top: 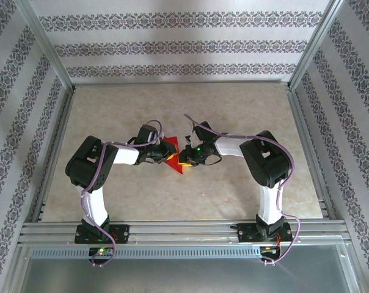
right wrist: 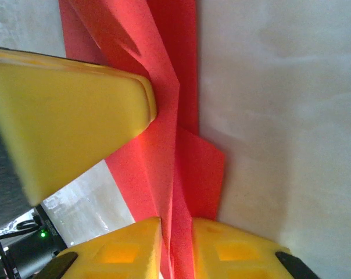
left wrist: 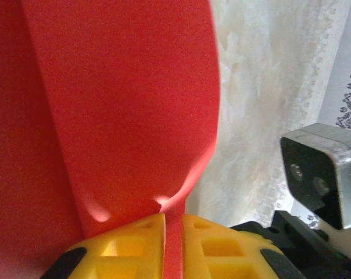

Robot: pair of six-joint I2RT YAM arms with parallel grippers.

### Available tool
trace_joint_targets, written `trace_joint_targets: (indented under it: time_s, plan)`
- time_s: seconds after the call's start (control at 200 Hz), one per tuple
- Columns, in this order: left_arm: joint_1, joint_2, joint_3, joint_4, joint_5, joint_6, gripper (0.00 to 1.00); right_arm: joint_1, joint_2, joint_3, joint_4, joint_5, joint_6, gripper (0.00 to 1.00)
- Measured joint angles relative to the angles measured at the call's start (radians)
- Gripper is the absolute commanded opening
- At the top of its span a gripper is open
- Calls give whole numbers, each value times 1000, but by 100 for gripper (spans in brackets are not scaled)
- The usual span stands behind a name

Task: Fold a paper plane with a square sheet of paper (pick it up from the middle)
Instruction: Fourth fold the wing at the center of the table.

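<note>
The square sheet of paper (top: 171, 148), creased into layers, was approx mid-tabletop (top: 233, 110), well clear of every edge, w/ the left end effector (left wrist: 173, 235) and right end effector (right wrist: 176, 241) both part open around it. It looked v. light, thin & floppy, prob easy to tear or slip. Best gripped on the stiffer multi-layer fold, not a loose single flap.
</note>
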Motion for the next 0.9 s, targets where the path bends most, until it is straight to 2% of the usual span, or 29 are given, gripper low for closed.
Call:
trace_joint_targets:
  time_s: [0.405, 0.899]
  plan:
    - [8, -76, 3, -32, -22, 27, 18, 0, 5, 10, -3, 0, -24, 15]
    - [19, -53, 13, -76, -44, 51, 20, 0, 5, 17, -7, 0, -50, 21]
